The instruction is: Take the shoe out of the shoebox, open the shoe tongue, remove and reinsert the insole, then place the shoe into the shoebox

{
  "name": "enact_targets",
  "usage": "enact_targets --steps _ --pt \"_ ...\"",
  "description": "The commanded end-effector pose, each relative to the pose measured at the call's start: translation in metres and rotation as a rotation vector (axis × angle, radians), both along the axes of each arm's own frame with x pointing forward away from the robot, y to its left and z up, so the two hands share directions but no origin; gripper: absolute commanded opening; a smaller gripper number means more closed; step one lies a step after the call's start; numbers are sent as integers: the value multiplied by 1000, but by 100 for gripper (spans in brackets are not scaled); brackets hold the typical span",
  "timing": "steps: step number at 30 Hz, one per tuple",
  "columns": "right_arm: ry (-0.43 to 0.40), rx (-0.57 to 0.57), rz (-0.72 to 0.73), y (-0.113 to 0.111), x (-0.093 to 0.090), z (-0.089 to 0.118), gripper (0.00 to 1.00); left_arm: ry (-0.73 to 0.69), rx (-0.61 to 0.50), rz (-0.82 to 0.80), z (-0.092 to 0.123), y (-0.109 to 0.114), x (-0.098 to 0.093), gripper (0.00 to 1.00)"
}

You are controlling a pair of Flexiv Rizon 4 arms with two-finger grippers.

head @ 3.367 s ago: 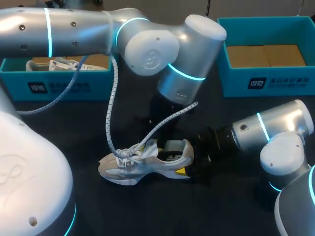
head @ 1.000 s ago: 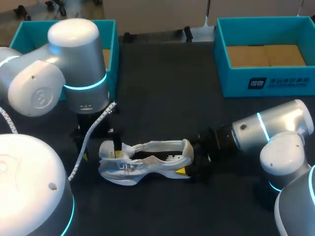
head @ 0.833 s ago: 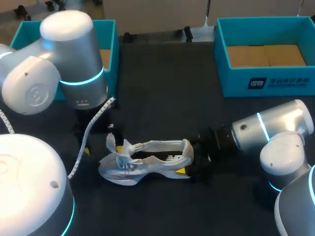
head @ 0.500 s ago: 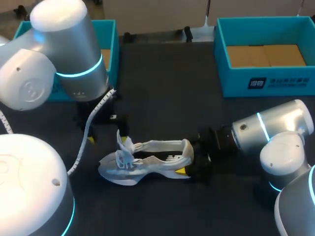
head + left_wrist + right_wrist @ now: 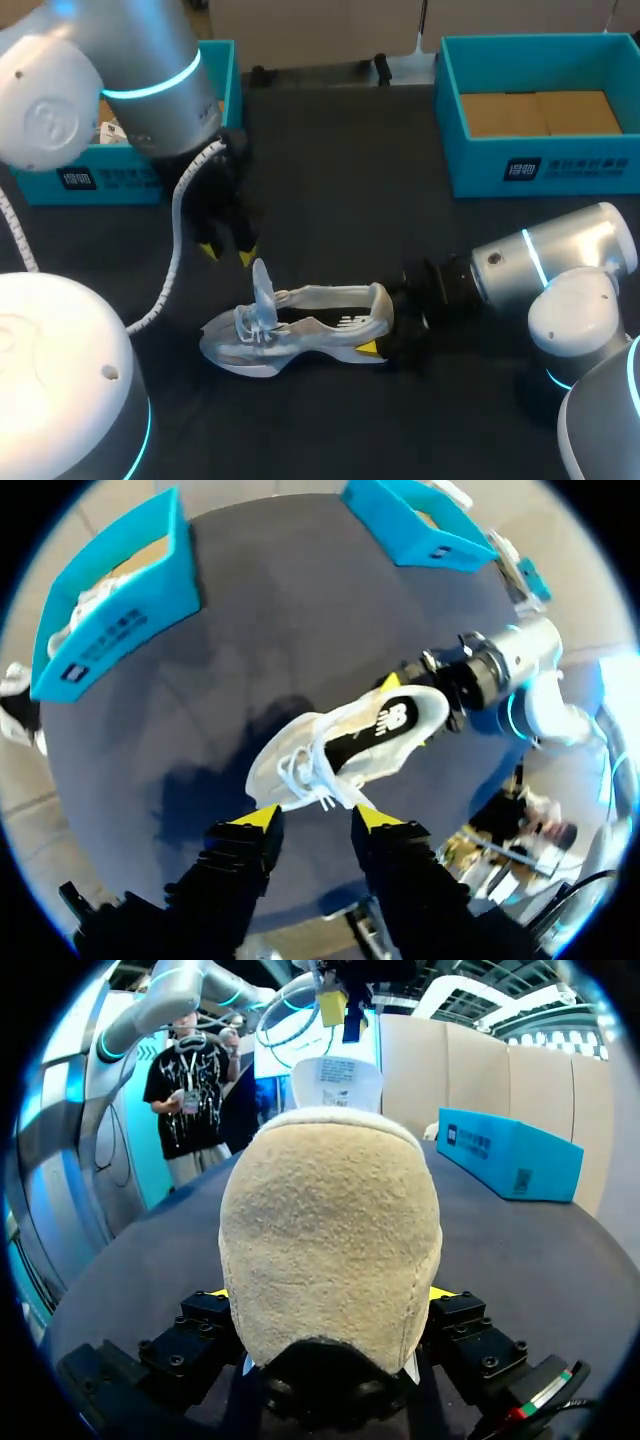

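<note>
At the left, the teal cardboard shoebox (image 5: pixel 95 180) with a printed front wall stands open at the table's far edge, something white lying in it. The left gripper (image 5: pixel 227 254) hangs just in front of it, above and a little behind the shoe's toe, its yellow-tipped fingers spread apart and holding nothing. Below them the white-and-grey sneaker (image 5: pixel 300 328) lies out on the black tabletop (image 5: pixel 330 170), so taking it out of the box is done. Its white tongue (image 5: pixel 262 290) stands upright and clear of the loosened laces, which I judge means the tongue-opening step is finished too. The dark insole (image 5: pixel 345 318) appears to sit inside the shoe, with no sign of being lifted. The right gripper (image 5: pixel 388 325) is clamped on the sneaker's suede heel from both sides, steadying it on the table. At the far right a second teal cardboard shoebox (image 5: pixel 540 165) with a brown floor stands open and well apart from the shoe. By my reckoning roughly the first third is complete: pulling the insole out, sliding it back in and boxing the shoe all remain.
</note>
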State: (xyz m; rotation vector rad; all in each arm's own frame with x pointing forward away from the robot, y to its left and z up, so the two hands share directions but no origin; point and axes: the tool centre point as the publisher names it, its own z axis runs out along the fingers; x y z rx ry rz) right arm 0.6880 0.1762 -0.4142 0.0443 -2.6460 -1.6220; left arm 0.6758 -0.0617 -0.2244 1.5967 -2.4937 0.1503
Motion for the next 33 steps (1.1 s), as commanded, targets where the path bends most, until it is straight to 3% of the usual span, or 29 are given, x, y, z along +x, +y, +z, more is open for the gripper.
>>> enact_targets --steps 1,2,8,11,23,28,33 --pt "1 -6 0 1 0 2 0 11 47 -145 16 -18 3 20" --pt "1 -6 0 1 0 2 0 -7 39 -186 19 -22 1 0" --pt "1 -6 0 1 0 2 0 -81 58 -470 25 -45 -10 0" --pt "1 -6 0 1 0 2 0 -3 71 -655 31 -56 -14 0" --pt "1 -6 0 1 0 2 0 -3 71 -655 31 -56 -14 0" --pt "1 -6 0 1 0 2 0 -164 58 -732 20 -76 -11 0" --pt "1 -6 0 1 0 2 0 -183 -9 -791 14 -85 -13 0"
